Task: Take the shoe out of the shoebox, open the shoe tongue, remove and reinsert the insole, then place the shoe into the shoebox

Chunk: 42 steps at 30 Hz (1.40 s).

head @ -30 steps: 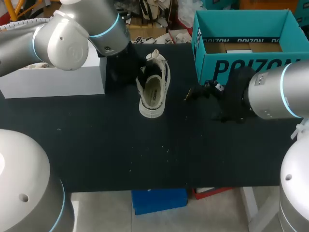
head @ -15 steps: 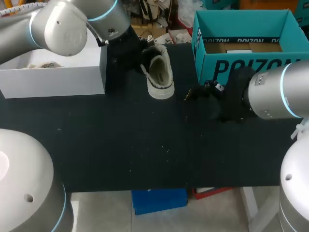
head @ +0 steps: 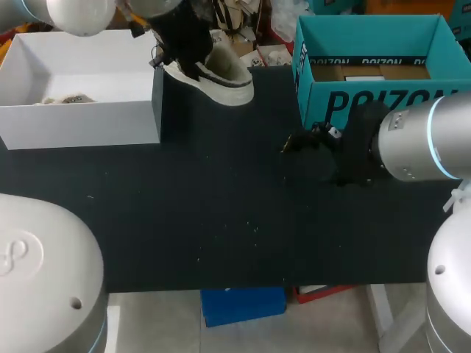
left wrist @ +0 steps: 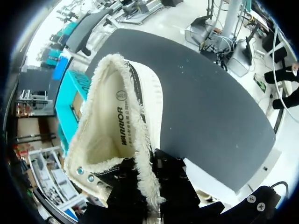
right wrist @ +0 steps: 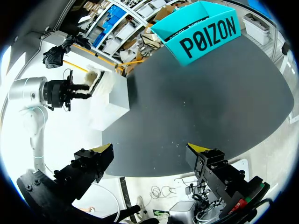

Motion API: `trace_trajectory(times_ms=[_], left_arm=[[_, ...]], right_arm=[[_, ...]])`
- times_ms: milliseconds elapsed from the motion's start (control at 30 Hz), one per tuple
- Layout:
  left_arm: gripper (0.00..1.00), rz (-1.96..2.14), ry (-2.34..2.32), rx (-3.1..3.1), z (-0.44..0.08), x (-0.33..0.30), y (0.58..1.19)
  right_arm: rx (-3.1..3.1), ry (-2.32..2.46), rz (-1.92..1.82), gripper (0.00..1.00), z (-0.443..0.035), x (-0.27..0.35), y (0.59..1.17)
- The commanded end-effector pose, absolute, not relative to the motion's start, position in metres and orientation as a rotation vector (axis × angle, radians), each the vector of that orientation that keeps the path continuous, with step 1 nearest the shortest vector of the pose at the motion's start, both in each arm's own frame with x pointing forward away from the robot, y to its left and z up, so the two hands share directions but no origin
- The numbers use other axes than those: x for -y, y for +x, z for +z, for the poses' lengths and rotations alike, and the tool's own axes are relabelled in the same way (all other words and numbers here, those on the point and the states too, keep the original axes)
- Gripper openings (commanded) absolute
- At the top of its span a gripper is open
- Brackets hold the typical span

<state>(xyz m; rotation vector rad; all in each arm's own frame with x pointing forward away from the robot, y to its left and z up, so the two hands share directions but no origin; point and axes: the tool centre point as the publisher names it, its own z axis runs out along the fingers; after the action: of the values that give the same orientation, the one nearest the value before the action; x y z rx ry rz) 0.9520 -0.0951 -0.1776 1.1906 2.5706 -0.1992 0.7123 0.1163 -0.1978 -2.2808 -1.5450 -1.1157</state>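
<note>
Shoe: The pale, fleece-lined shoe (head: 221, 73) is hanging clear of the black table (head: 221, 206) at its far edge. It is just beside the corner of the white shoebox (head: 88, 121) that faces the teal box (head: 353, 103). It is sitting roughly sole-down, with the heel pointing toward the teal box.
Left gripper: The left gripper (left wrist: 149, 186) is clamping the shoe's furry collar, with one black finger inside the opening and one outside. Its yellow tips are hiding behind the fleece.
Insole: The insole (left wrist: 124, 126) is lying inside the shoe and showing through the opening in the left wrist view.
Right gripper: The right gripper (right wrist: 150, 149) is hovering over the table's right part, near the front wall of the teal box. Its fingers are spreading wide with nothing between them.
White shoebox: It is standing open at the table's far left, with something small and pale lying on its floor.
Teal box: It is standing open at the far right, well apart from the white shoebox.
</note>
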Motion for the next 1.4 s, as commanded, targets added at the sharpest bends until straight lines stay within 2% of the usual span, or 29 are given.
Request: trace_trajectory(times_ms=[33, 800, 1033, 1400], left_arm=[[0.00, -0.081, 0.546, -2.719, -0.169, 0.068, 0.966], [0.00, 0.040, -0.064, -2.726, -0.193, -0.099, 1.078], [0.00, 0.094, -0.099, -2.715, -0.199, -0.150, 1.086], [0.00, 0.101, 0.031, -2.721, -0.217, -0.179, 1.087]], right_arm=[[1.545, -2.286, -1.115, 1.00, -0.198, -0.118, 0.712], [1.545, -2.286, -1.115, 1.00, -0.198, -0.118, 0.712], [1.545, -2.286, -1.115, 1.00, -0.198, -0.118, 0.712], [1.545, -2.286, -1.115, 1.00, -0.198, -0.118, 0.712]])
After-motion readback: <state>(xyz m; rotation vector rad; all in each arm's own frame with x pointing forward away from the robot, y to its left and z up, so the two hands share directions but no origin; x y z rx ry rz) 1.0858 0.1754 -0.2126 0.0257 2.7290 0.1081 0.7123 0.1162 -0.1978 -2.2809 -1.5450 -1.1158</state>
